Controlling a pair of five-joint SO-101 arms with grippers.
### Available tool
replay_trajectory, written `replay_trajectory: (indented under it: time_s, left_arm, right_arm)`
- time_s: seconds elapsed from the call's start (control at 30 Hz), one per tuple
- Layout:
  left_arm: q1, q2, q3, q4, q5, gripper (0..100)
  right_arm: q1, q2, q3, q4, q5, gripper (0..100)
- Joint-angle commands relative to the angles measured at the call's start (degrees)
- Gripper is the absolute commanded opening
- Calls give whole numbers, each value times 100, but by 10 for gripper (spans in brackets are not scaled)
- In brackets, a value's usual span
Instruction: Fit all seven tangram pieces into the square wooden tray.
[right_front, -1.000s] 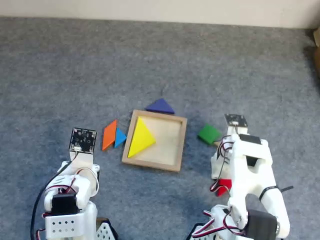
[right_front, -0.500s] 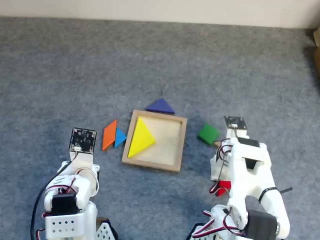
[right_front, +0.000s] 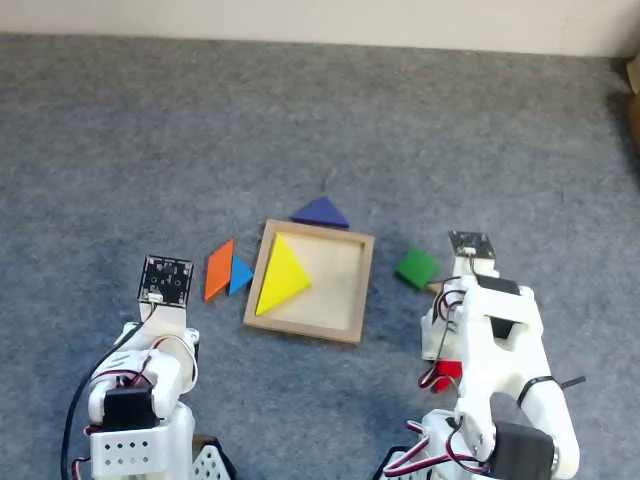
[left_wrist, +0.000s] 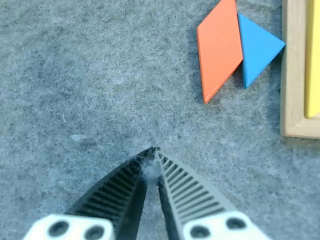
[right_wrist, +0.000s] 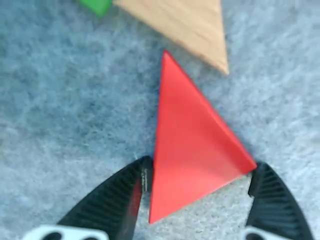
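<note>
Now, right gripper (right_wrist: 201, 169): released and spread wide, low over the grey bench (right_front: 150, 130), with one finger on each side of the red triangle.
Red triangle (right_wrist: 192, 150): flat on the bench between my right fingers. One finger (right_wrist: 115, 200) sits against its long straight edge, the other just beside a corner. I cannot tell whether either one presses on it.
Red triangle from above: a small part shows beside my right arm, to the right of the tray and nearer to me than it.
Wood-coloured triangle (right_wrist: 185, 25): just beyond the red triangle's sharp tip, with a thin strip of bench between them.
Green square (right_front: 417, 268): on the bench to the right of the tray, apart from it.
Left gripper (left_wrist: 154, 152): clenched, tips together, holding nothing, over bare bench.
Orange slanted piece (left_wrist: 218, 47) and small blue triangle (left_wrist: 257, 47): touching side by side ahead of my left gripper, well apart from it, just left of the tray.
Tray (right_front: 365, 285): holds the yellow triangle (right_front: 280, 272) along its left side.
Dark blue triangle (right_front: 321, 212): on the bench just past the tray's far rim.
</note>
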Motion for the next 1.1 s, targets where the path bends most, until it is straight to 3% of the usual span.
replay_trajectory:
  time_s: [0.0,0.37,0.53,0.93,1.07]
  left_arm:
    - [-4,-4,40,18,-18,7]
    - [-4,-4,40,18,-18,7]
    - [-4,-4,40,18,-18,7]
    - [-4,-4,40,18,-18,7]
    - [-4,-4,40,18,-18,7]
  right_arm:
    - [40,-224,-66,-75,-18,300]
    - [-295,-180,-75,-84,-9,303]
    - [-295,-180,-84,-84,-9,365]
    - [-295,-163,-40,-92,738,364]
    - [-295,-163,-31,-92,738,320]
